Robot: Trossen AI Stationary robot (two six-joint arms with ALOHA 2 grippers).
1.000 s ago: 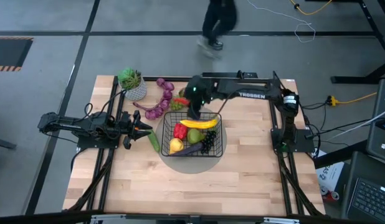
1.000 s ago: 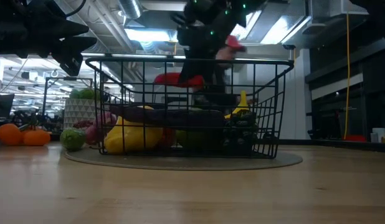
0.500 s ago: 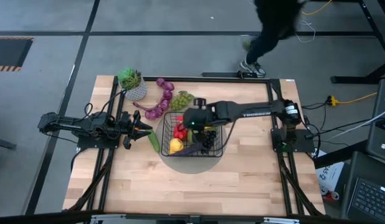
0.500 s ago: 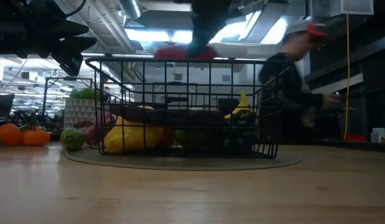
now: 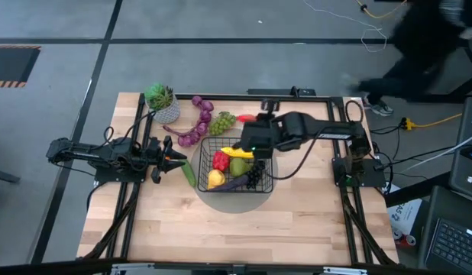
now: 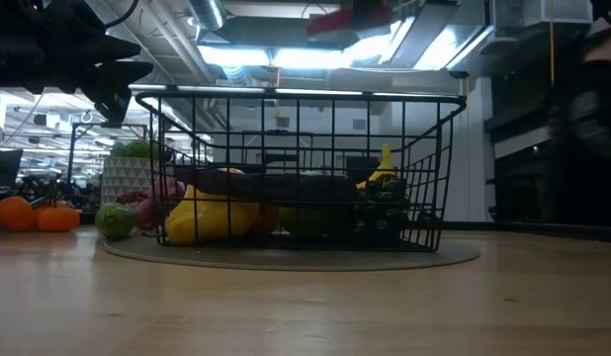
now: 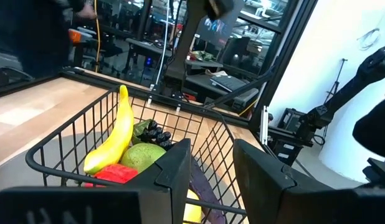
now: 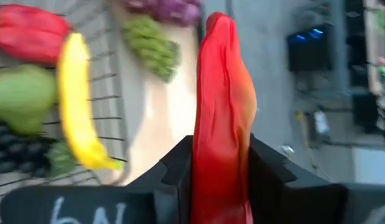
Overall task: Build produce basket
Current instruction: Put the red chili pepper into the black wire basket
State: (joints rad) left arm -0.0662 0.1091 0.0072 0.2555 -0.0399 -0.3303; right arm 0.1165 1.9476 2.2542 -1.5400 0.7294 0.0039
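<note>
The black wire basket [image 5: 260, 183] stands on a grey round mat mid-table and holds a banana [image 5: 237, 153], a red pepper, a pear, a yellow fruit, an aubergine and black grapes. A cucumber [image 5: 189, 174] lies by its left side. Purple onions [image 5: 192, 131] and green grapes [image 5: 222, 121] lie on the table beyond it. My right gripper [image 5: 247, 126] hangs above the basket's far edge, shut on a long red pepper [image 8: 220, 81]. That pepper shows high above the basket in the low view [image 6: 350, 18]. My left gripper [image 5: 175, 159] waits open, left of the basket, with nothing between its fingers [image 7: 180, 174]. My right gripper pinches the red pepper's lower part [image 8: 220, 155] between its two fingers [image 8: 177, 165]. The pepper lies along the fingers and sticks out well past their tips. The gripper slants downward toward the table's far side. The pepper is lifted clear of table and basket.
A white pot with a green plant [image 5: 161, 101] stands at the far left of the table. A person [image 5: 427, 53] moves on the floor beyond the far right corner. Bare wood lies in front of the basket toward the near edge.
My right gripper has risen with the red pepper from low behind the basket to well above its rim. It has swung toward the table's right and rolled its wrist. The pepper stays between the fingers. A person has walked rightward behind the table.
</note>
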